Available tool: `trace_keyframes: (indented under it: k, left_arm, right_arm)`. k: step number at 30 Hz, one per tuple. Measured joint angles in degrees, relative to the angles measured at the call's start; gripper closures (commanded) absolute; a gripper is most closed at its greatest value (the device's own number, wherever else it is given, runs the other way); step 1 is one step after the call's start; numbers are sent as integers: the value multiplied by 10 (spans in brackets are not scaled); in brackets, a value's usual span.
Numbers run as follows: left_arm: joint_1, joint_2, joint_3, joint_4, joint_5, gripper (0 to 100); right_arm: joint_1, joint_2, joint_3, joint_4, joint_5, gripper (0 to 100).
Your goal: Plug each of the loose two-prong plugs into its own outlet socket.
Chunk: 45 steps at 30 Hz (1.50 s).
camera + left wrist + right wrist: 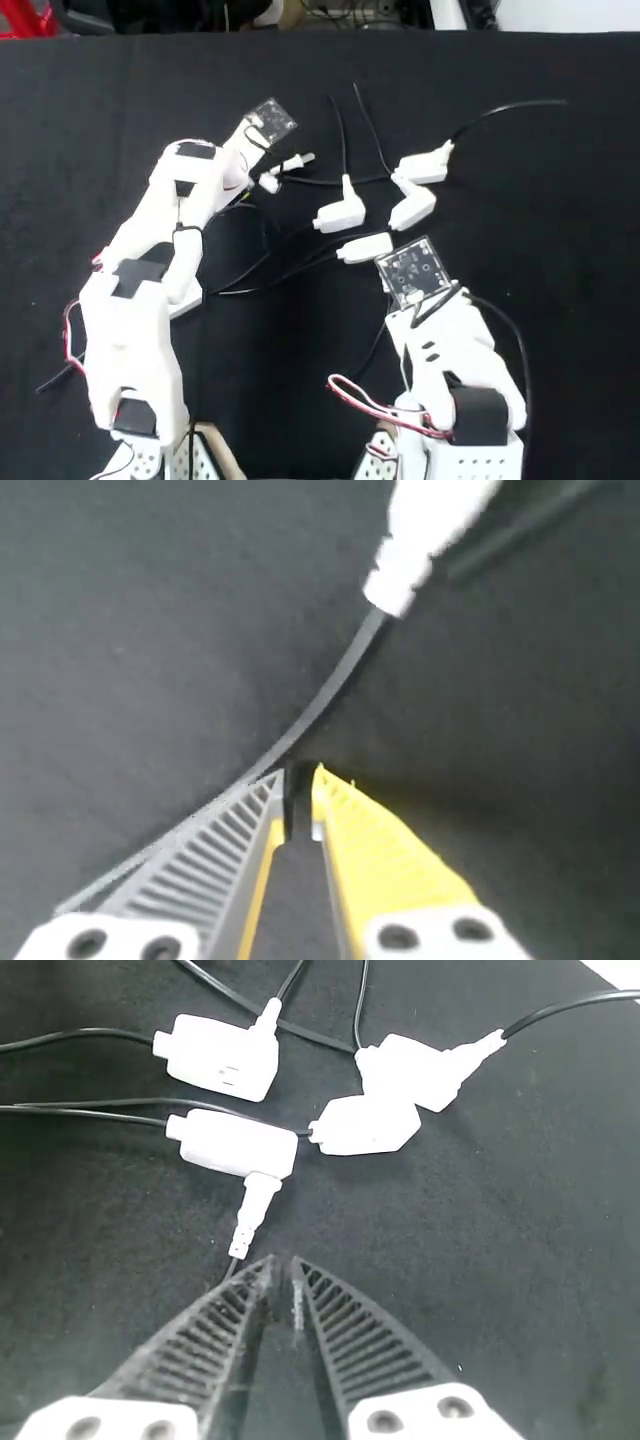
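- Two robot arms: a left arm (135,330) and a right arm (455,370).
- Four big white blocks (235,1143), bunched in the middle.
- Two small white plugs for sure: one plug (297,160) at top middle, another plug (255,1210) touching a block.
- Many black cords (325,700), too tangled to count.
- One black table (560,320).

The left arm (150,260) stretches toward 1 o'clock, the left fingers (365,835) closed together; the right arm (455,350) points to 11 o'clock, the right fingers (350,1325) closed too
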Motion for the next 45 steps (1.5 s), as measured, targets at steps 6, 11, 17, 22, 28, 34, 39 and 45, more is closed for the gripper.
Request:
trace_keyframes:
  k: [6,11,17,22,28,34,39,45]
  left_arm:
    - [18,0,-47,202,-87,971]
    - [19,-34,-50,240,-97,970]
    - [20,-65,-30,85,33,966]
    - [9,-65,34,-98,280,837]
    - [-11,-65,118,-193,520,762]
    - [11,-65,156,-196,537,762]
    - [11,-70,157,-185,498,762]
    - [-18,-96,151,-234,571,762]
  right_arm:
    - [0,0,0,0,0,984]
    - [0,0,0,0,0,984]
    - [0,0,0,0,0,984]
    - [0,0,0,0,0,984]
    - [0,0,0,0,0,984]
    - [0,0,0,0,0,984]
    - [0,0,0,0,0,984]
    - [0,0,0,0,0,985]
